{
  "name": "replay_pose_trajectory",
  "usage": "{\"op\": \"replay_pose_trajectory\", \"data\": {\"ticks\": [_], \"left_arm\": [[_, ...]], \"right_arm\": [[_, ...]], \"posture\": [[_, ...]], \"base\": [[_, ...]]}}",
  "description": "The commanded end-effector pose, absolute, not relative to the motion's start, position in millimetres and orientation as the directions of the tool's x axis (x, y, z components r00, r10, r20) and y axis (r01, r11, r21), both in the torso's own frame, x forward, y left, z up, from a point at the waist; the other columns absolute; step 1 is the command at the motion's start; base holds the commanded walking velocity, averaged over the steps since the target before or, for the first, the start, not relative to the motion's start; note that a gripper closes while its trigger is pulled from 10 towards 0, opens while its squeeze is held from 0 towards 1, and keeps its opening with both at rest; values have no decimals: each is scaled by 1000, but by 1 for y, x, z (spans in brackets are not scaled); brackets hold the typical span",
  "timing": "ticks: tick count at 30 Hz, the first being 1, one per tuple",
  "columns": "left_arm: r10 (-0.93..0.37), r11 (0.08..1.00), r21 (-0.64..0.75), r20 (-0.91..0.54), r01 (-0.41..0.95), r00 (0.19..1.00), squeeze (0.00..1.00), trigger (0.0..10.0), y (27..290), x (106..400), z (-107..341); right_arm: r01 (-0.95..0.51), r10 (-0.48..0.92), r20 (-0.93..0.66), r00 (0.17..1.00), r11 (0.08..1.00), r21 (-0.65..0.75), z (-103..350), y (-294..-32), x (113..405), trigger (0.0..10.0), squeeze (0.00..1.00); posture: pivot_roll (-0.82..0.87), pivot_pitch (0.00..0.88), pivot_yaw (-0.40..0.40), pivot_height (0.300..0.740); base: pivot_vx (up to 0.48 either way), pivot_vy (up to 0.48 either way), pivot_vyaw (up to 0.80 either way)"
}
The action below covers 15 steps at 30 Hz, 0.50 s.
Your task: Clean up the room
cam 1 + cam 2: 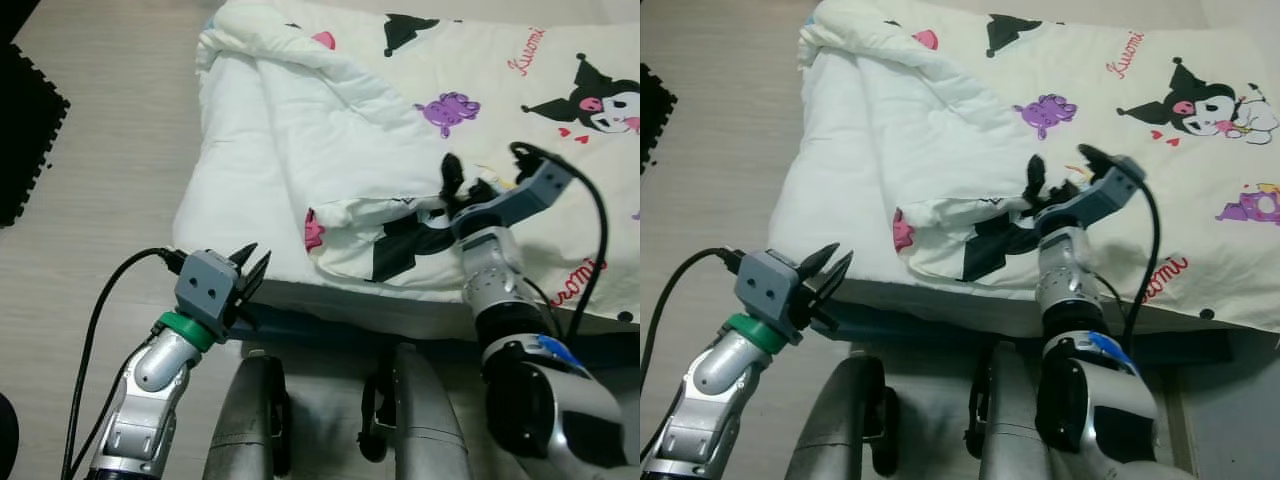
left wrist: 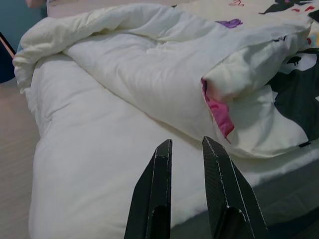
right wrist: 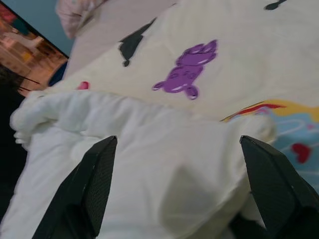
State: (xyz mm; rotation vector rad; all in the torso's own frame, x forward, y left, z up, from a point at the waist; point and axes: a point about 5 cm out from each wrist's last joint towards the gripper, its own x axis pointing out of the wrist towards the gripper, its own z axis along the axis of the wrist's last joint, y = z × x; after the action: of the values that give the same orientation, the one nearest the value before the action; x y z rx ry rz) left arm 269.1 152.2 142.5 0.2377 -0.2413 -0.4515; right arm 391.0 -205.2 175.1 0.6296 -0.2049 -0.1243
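White quilt (image 1: 330,130) with cartoon prints lies rumpled over the mattress (image 1: 420,310) in front of me, its near-left part folded back on itself so the plain white underside faces up. A pink patch (image 2: 217,107) shows at the fold's corner, and a black printed shape (image 1: 400,245) sits just beside it on the turned-over flap.

My right pincer (image 1: 470,185) is up on the bed, at the edge of that folded flap. From the right wrist camera I see its two black fingers (image 3: 94,184) spread wide apart, with a bulge of white quilt lying between them (I cannot tell whether either finger actually presses the fabric). A purple cartoon figure (image 3: 189,72) is printed on the quilt beyond the fingers.

My left pincer (image 1: 248,272) is off the near-left corner of the bed, just beside the quilt's draped edge and pointing toward it. Its fingers (image 2: 154,199) stand slightly apart, a narrow gap between them, nothing held. A black cable (image 1: 95,330) loops from its grey wrist block down along the silver forearm.

Pale wood-look floor (image 1: 100,200) runs along the left of the bed, with black foam mat tiles (image 1: 25,120) at the far left edge. A printed character with black ears (image 1: 1200,100) marks the quilt's far right side.
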Motion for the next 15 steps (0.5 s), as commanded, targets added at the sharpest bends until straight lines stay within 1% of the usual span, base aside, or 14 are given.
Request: {"op": "replay_pose_trajectory", "data": {"ticks": [1,6,8,9,10,11,13,14,15], "left_arm": [[-455,871,276,143,406,879,0,10000,156,265,136],[-455,871,277,141,406,879,0,10000,157,264,137],[-457,870,277,141,408,878,0,10000,157,265,138],[-458,869,277,141,409,878,0,10000,157,265,138],[-458,869,277,141,409,878,0,10000,157,265,138],[-458,869,277,142,409,877,0,10000,157,265,139],[-456,870,278,143,407,878,0,10000,157,264,139],[-448,875,274,144,399,883,0,10000,159,264,139],[-443,877,273,144,395,885,0,10000,160,264,140]], "right_arm": [[93,-175,80,981,793,602,159,-203,389,10000,1000],[98,-131,13,991,802,589,148,-195,389,10000,1000],[87,-90,-25,996,801,593,142,-186,389,10000,1000],[86,-79,-38,996,801,592,141,-183,389,10000,894],[86,-79,-38,996,801,592,141,-183,389,10000,894],[83,-72,-42,996,795,601,140,-181,390,10000,8],[78,-69,-39,997,785,614,140,-180,390,10000,0],[65,-66,-23,998,763,643,141,-179,391,10000,0],[56,-63,-13,998,755,653,143,-179,391,9451,0]], "posture": [[100,334,76,630],[102,333,75,630],[104,331,73,630],[104,332,72,630],[104,332,72,630],[105,329,67,630],[105,328,65,630],[105,328,60,630],[105,328,60,630]], "base": [[0,0,0],[0,0,0],[0,0,0],[0,0,0],[0,0,0],[0,0,0],[0,0,0],[0,0,0],[0,0,0]]}}
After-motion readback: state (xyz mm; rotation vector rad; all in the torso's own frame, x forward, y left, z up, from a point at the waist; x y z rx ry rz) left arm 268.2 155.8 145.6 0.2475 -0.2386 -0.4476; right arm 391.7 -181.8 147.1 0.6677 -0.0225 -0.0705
